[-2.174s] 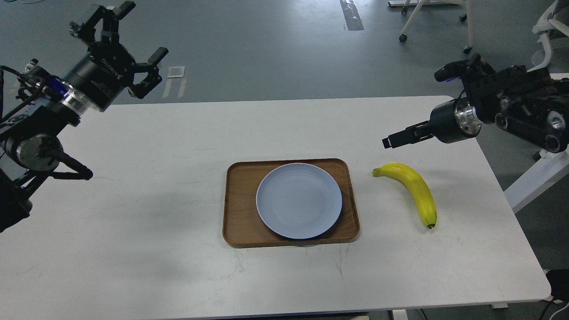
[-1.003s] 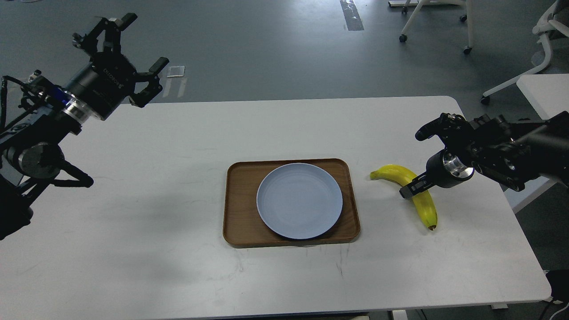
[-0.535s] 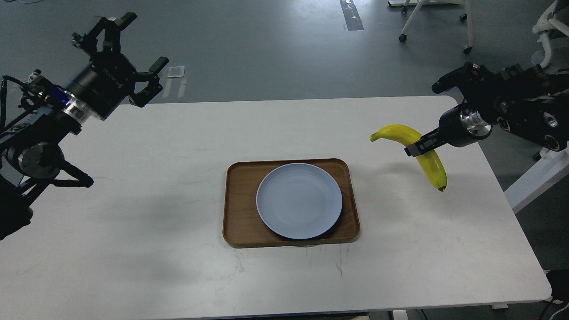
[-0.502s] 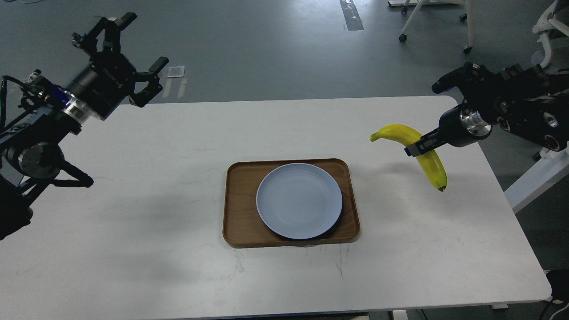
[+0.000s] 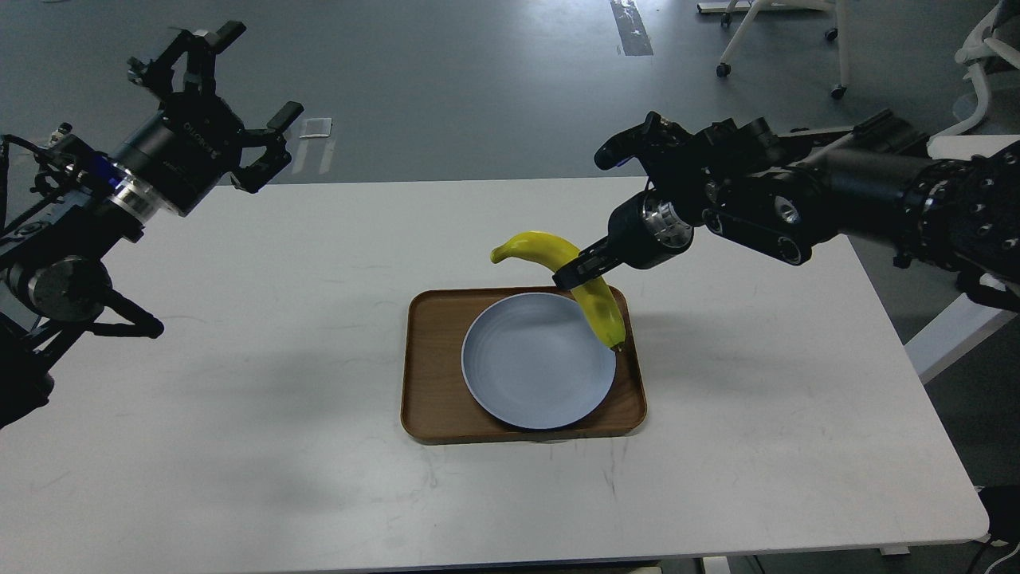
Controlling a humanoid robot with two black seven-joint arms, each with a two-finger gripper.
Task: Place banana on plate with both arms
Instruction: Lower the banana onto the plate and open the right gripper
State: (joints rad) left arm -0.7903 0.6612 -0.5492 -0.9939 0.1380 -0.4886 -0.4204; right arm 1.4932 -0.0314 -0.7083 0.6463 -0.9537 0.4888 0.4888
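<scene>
Head view shows the right gripper squeezing the middle of the yellow banana, which hangs in the air over the far right edge of the blue plate. That plate sits on a brown tray. Off to the side, the left gripper is up high, fingers spread wide, holding nothing.

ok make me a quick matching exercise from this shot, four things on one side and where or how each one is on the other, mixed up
Things:
1. banana
2. plate
3. left gripper
4. tray

States:
A. open, raised at the table's far left edge
B. flat on the white table, bearing the plate
C. pale blue, nothing lying on it
D. held in the air by the right gripper

Pairs: 1-D, 2-C, 3-A, 4-B
</scene>
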